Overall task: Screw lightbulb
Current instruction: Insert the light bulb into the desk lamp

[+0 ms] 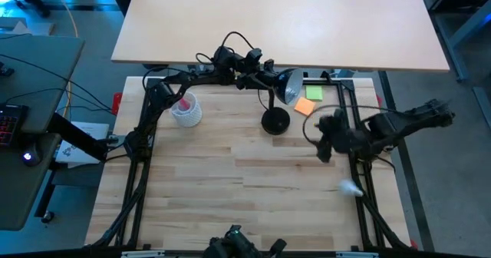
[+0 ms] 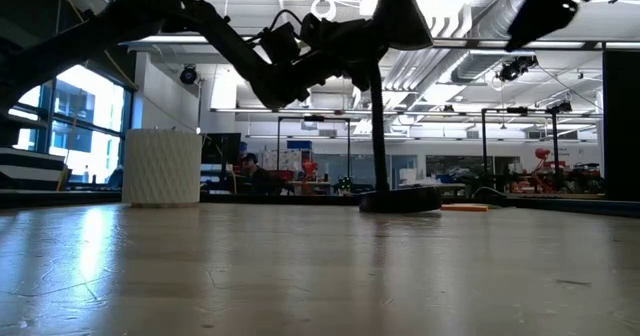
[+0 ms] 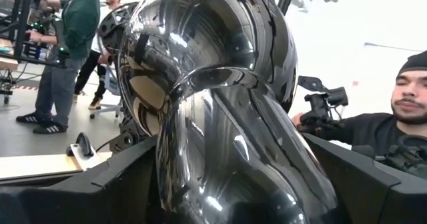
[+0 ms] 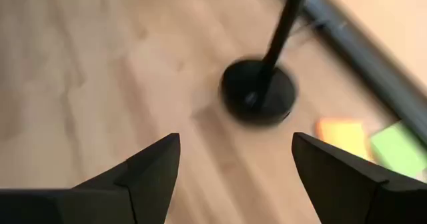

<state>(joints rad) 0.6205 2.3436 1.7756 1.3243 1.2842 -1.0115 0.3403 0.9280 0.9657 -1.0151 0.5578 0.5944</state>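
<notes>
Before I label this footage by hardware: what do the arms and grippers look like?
Both arms are dark, jointed links with black cables looping off them. The right gripper has two matte black wedge-shaped fingers. The left gripper is equally dark; no markings are visible.

The lightbulb (small, white) lies on the table's right side.

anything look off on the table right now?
Yes: the lightbulb lies loose on the table near its right edge, well away from the desk lamp. The open right gripper is empty. The left gripper sits around the lamp's shade. Nothing spilled or visibly damaged.
</notes>
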